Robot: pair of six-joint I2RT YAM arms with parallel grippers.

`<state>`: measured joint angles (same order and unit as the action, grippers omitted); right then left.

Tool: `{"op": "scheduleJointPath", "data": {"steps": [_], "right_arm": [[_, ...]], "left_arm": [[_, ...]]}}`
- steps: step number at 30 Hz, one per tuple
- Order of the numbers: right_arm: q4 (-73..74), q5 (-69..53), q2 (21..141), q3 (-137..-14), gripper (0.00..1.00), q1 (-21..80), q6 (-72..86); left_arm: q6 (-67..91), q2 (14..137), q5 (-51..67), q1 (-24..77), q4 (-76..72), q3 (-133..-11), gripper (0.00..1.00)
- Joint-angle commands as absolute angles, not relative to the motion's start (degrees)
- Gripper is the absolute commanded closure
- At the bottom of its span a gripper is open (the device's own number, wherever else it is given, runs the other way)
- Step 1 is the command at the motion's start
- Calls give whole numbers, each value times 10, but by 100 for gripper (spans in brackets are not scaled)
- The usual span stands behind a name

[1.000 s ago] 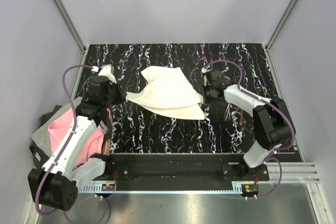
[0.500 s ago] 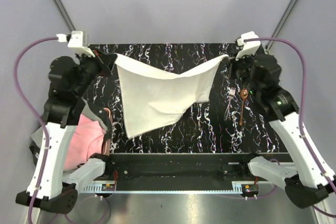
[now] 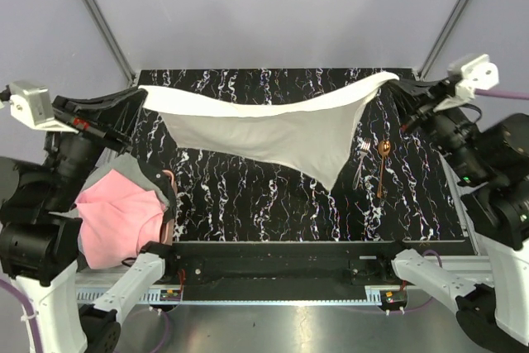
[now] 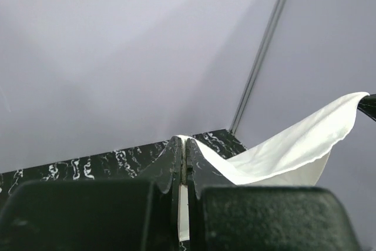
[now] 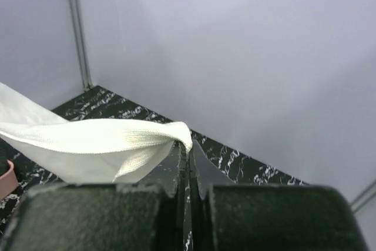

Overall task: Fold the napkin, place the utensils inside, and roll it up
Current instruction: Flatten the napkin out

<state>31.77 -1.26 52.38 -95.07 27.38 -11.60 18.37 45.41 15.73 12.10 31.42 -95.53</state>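
Napkin spot: your napkin (image 3: 273, 130) hung in the air above the table (image 3: 248, 196). It was stretched from over the table's far-left corner to over its far-right corner, and one loose corner drooped toward the table's right-middle.
Left claw: your left claw (image 3: 142, 94) was pinched tight on one napkin corner, with cloth poking out between the fingers in the wrist view.
Right claw: your right claw (image 3: 397, 82) was clamped on the opposite corner, same deal.
Utensils: the fork (image 3: 361, 159) and the copper-brown utensil (image 3: 383, 161) lay side by side on the table's right part, untouched.
Pink cloth: the pink cloth (image 3: 120, 221) sat at the table's left edge, not part of the job.
Handling: soft, light, floppy stuff. It sagged in the middle even when pulled out, so I'd guess it would bunch up when laid down. Not fragile.
Where to grab: corners and hems were your best bet, though a thin pinch could slip if you tugged harder.
Stage: looked like you were spreading it out, with the fold not yet done.
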Motion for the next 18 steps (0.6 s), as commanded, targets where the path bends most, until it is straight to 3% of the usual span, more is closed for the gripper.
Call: {"op": "scheduleJointPath", "data": {"steps": [1,8,12,18], "right_arm": [[326,-62,515,-974,100,279,-107],[245,22,561,-892,100,277,-136],[192,30,694,-853,100,263,-168],[89,-76,939,-877,100,177,-152]], "left_arm": [[214,450,179,120,322,-973,100],[183,511,20,120,305,-898,100],[182,607,21,90,251,-817,100],[207,817,42,14,192,-790,100]]}}
